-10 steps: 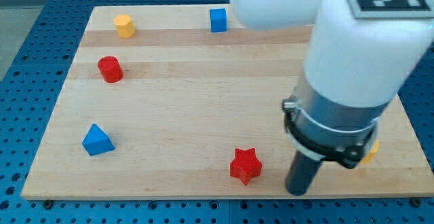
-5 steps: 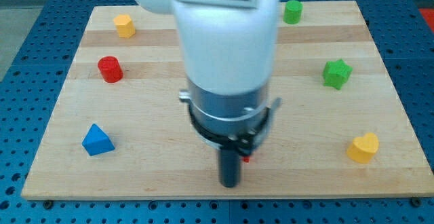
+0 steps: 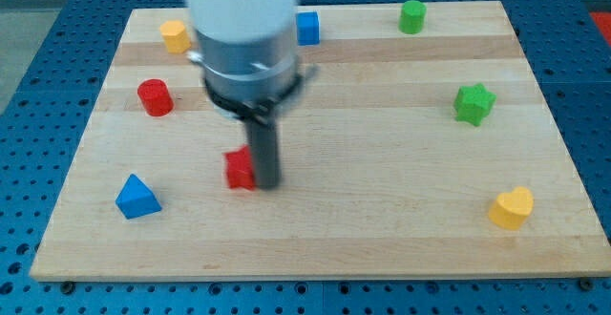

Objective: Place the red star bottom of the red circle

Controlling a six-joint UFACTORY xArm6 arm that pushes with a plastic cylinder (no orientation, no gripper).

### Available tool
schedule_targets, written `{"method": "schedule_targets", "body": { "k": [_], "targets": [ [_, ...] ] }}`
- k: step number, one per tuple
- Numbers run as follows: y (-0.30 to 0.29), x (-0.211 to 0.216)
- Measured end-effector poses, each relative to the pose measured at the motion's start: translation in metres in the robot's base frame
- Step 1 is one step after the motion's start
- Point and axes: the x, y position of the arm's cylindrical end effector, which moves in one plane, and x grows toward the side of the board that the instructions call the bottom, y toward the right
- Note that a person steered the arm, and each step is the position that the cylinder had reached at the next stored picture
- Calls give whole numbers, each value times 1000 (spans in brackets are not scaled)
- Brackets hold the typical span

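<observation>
The red star [image 3: 241, 169] lies on the wooden board, left of centre, partly hidden by my rod. My tip [image 3: 269, 182] touches its right side. The red circle [image 3: 154, 97] stands near the board's left edge, up and to the left of the star, well apart from it.
A blue triangle [image 3: 137, 198] lies at the lower left. A yellow block [image 3: 175, 36] and a blue cube [image 3: 307, 28] sit along the top edge, with a green cylinder [image 3: 412, 16] further right. A green star [image 3: 474, 103] and a yellow heart [image 3: 511, 207] are on the right.
My tip swept from the board's lower right to left of centre. The red star moved with it, up and to the left, closer to the red circle.
</observation>
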Motion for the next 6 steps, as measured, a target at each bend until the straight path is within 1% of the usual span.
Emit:
{"method": "schedule_targets", "body": {
  "k": [1, 2, 3, 4, 5, 6],
  "targets": [
    [-51, -55],
    [-22, -16],
    [-6, 32],
    [-33, 28],
    [-86, -15],
    [-115, -21]
  ]
}}
